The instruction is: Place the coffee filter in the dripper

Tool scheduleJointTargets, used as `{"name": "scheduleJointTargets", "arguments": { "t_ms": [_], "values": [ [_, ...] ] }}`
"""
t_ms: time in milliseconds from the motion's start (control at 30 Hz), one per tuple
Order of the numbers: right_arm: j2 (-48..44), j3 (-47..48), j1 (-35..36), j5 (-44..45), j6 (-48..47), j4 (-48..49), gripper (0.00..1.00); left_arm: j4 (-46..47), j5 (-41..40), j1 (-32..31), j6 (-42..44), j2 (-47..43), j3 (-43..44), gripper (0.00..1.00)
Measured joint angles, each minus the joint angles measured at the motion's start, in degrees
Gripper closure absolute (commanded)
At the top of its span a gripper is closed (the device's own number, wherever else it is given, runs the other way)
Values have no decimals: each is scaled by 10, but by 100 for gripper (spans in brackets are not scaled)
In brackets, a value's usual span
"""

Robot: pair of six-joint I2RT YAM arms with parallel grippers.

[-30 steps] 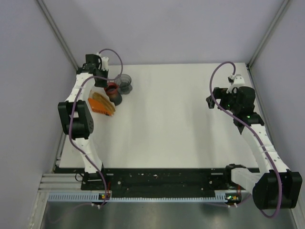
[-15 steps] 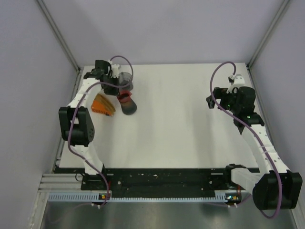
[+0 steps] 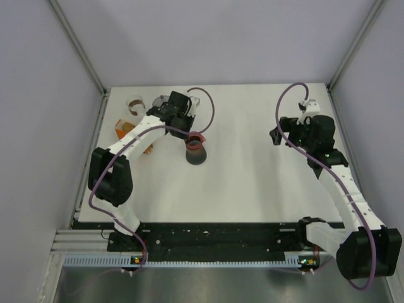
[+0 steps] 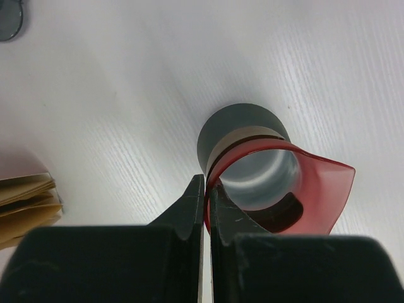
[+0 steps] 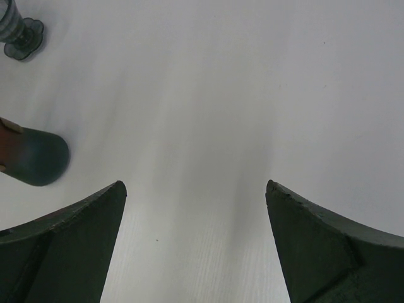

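Left gripper (image 4: 206, 189) pinching carafe (image 4: 278, 183) rim, off table edges; right gripper (image 5: 196, 187) spread, well apart

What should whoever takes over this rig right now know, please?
Left end effector: shut on the carafe, pinching its red rim, just left of the table centre.
Right end effector: open, holding nothing, over the table's right side.
Filters: stacked near the table's left edge, none picked up.
Done: carafe grasped.
Left: release the carafe upright, take one filter, seat it in the dripper.
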Motion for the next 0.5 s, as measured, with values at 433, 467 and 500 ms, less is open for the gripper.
{"name": "scheduleJointTargets", "arguments": {
  "t_ms": [433, 467, 500],
  "values": [
    [0, 0, 7, 2, 0, -9, 8, 13, 27, -36, 25, -1, -5, 41],
    [0, 0, 7, 2, 0, -9, 8, 10, 28, -36, 31, -1, -3, 36],
    [0, 0, 8, 2, 0, -9, 8, 8, 30, -36, 38, -1, 1, 34]
  ]
}}
